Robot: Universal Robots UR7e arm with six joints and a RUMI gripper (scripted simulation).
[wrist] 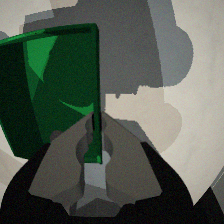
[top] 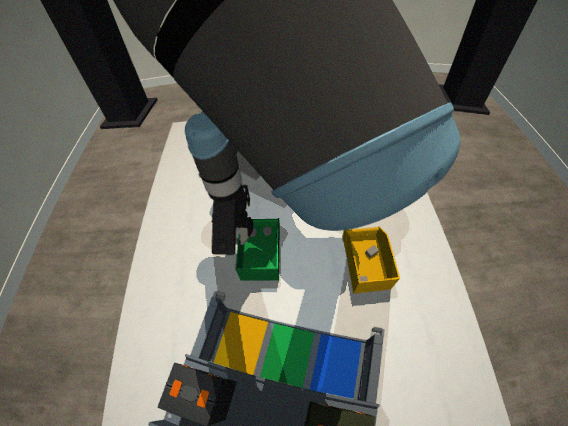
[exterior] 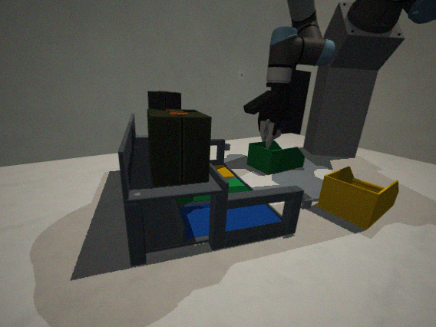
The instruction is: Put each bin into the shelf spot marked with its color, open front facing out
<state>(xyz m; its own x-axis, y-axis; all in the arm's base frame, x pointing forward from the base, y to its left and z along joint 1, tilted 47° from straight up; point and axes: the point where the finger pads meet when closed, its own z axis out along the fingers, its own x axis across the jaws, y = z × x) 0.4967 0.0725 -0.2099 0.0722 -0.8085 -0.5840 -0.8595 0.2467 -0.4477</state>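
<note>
The green bin (top: 258, 250) sits on the table in front of the shelf (top: 290, 357), with grey parts at its far end. My gripper (top: 244, 227) points down at the bin's far left corner and is shut on its thin side wall, which shows between the fingertips in the wrist view (wrist: 97, 145). The bin fills the left of the wrist view (wrist: 50, 90) and also shows in the exterior view (exterior: 274, 157) under the gripper (exterior: 269, 139). The yellow bin (top: 371, 259) with small grey parts lies to the right. The shelf floor has yellow (top: 240, 342), green (top: 287, 355) and blue (top: 337, 365) marks.
Tall dark boxes (exterior: 178, 143) stand on the shelf's upper board. The arm's large link (top: 310, 100) blocks the upper part of the top view. The robot's grey pedestal (exterior: 345, 96) stands behind the bins.
</note>
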